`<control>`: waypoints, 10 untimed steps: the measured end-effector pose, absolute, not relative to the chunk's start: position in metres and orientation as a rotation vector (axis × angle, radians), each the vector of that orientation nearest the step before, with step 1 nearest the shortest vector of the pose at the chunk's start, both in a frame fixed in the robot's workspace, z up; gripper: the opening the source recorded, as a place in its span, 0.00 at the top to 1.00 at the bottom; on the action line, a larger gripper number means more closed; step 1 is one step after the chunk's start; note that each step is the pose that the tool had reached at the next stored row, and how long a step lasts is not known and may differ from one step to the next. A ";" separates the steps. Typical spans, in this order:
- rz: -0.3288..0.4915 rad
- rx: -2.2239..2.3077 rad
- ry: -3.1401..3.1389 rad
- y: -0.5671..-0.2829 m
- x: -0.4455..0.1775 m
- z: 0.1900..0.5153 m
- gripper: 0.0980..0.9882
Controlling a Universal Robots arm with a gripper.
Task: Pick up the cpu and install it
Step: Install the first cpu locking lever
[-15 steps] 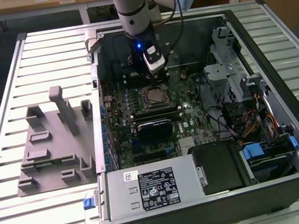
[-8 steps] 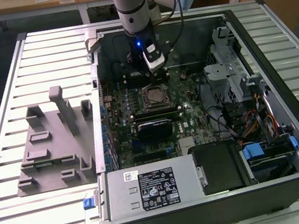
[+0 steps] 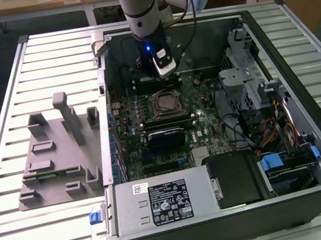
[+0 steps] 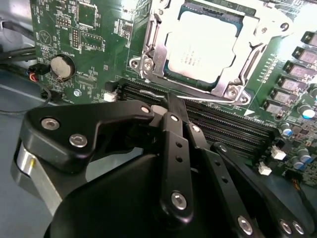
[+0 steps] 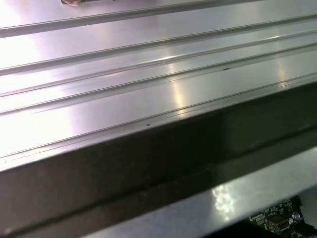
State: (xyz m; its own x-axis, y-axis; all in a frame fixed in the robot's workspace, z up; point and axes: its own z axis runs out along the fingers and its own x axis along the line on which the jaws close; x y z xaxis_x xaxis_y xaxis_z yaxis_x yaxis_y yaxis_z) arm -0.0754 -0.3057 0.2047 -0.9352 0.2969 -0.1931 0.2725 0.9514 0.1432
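The cpu lies flat in the metal-framed socket on the green motherboard, its pale silvery top facing up with the frame around its rim. In the exterior view the socket sits mid-board inside the open computer case. My gripper hangs just beyond the socket, toward the case's far wall. In the second wrist view its black fingers meet at the tips, shut with nothing between them. They are close over the memory slots and a thin wire lever along the socket's edge.
A grey plastic tray with upright pegs stands on the ribbed table at the exterior view's left. The case holds a power supply, a drive cage and cables. A coin battery sits on the board. The case rim is close by.
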 end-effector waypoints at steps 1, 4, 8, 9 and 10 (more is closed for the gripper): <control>0.169 0.426 2.889 -0.306 -0.076 0.204 0.99; 0.170 0.425 2.884 -0.306 -0.078 0.202 0.99; 0.176 0.423 2.876 -0.306 -0.081 0.200 0.99; 0.176 0.423 2.873 -0.306 -0.081 0.200 0.99; 0.176 0.422 2.872 -0.306 -0.081 0.200 0.99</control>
State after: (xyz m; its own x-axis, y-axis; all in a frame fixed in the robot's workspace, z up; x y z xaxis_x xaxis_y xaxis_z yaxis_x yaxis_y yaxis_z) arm -0.0809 -0.3060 0.2000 -0.9312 0.2970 -0.2114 0.2689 0.9511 0.1519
